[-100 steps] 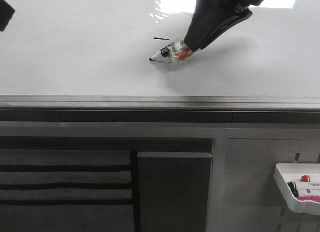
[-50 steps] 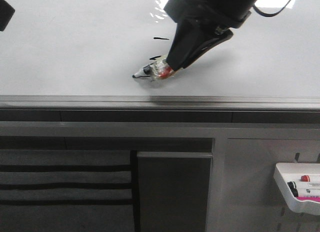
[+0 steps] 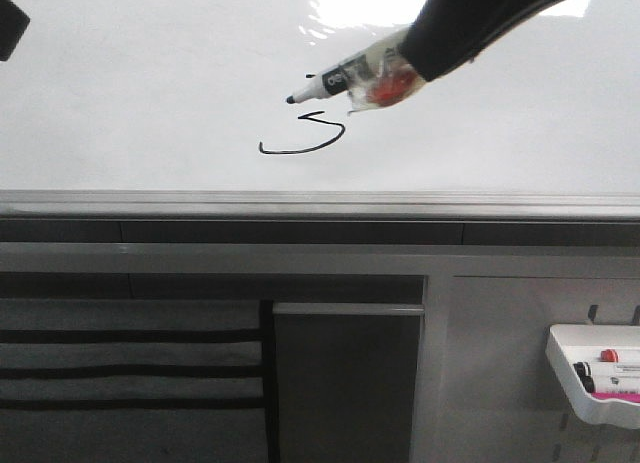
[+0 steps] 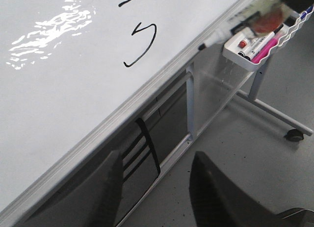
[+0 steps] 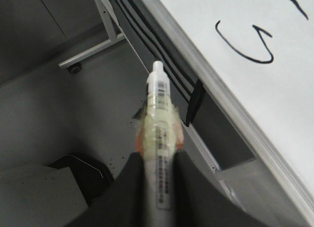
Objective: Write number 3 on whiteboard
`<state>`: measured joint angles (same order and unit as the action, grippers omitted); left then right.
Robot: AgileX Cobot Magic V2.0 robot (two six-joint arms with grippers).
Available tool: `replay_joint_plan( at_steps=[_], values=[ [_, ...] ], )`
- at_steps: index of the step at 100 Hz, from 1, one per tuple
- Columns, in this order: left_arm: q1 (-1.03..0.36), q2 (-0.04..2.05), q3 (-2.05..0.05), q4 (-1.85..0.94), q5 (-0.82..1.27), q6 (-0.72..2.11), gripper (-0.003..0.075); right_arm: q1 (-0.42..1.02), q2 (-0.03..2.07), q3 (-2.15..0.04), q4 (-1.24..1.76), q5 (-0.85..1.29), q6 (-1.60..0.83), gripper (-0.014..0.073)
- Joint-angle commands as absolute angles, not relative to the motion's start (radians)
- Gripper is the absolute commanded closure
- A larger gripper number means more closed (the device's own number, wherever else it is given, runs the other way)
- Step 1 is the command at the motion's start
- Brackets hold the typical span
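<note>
Right gripper (image 3: pixel 395 75) is clamped on a white marker (image 3: pixel 335 81), its black fingers (image 5: pixel 128 188) pressing the barrel from both sides; clear tape with an orange patch wraps the barrel at the grip. In the front view the marker's black tip points toward the robot's left and sits above the board surface, apart from the ink, though whether it touches the board cannot be told.

The number 3 (image 3: pixel 305 135) consists of a short dash, partly hidden by the marker in the front view, and a larger hooked curve just below it. Both strokes lie on the whiteboard (image 3: pixel 120 103), near its lower metal edge rail (image 3: pixel 200 201) and slightly left of the board's middle. Bright glare (image 3: pixel 365 1) marks the board surface above the marker.

Left gripper (image 4: pixel 156 195) has its two dark fingers spread apart with nothing between them; it hangs off the board edge, over the floor.

A white marker tray (image 3: pixel 592 375) hangs on the stand at the robot's lower right and holds several markers. Dark slatted panels (image 3: pixel 130 368) sit beneath the rail.
</note>
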<state>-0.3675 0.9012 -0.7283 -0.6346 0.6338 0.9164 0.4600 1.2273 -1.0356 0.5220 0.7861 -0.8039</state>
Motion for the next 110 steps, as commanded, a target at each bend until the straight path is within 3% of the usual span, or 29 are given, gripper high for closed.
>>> replay_joint_plan(
  at_steps=[1, 29, 49, 83, 110],
  values=[
    [-0.364, 0.891, -0.755, -0.673, 0.582, 0.909, 0.0426, 0.460, 1.144, -1.027, 0.545, 0.744, -0.874, 0.0554],
    [-0.372, 0.900, -0.755, -0.681, 0.587, 0.925, 0.0426, 0.464, 1.113, -1.024, 0.554, 0.776, -1.169, 0.0554],
    [-0.492, 0.986, -0.812, -0.681, 0.666, 1.084, 0.0426, 0.549, 1.113, -1.024, 0.554, 0.756, -1.328, 0.0554],
    [-0.718, 1.166, -0.978, -0.599, 0.664, 1.157, 0.0426, 0.621, 1.113, -1.024, 0.554, 0.687, -1.340, 0.0554],
    [-0.756, 1.250, -1.034, -0.561, 0.664, 1.157, 0.0426, 0.621, 1.113, -1.024, 0.554, 0.689, -1.340, 0.0554]
  ],
)
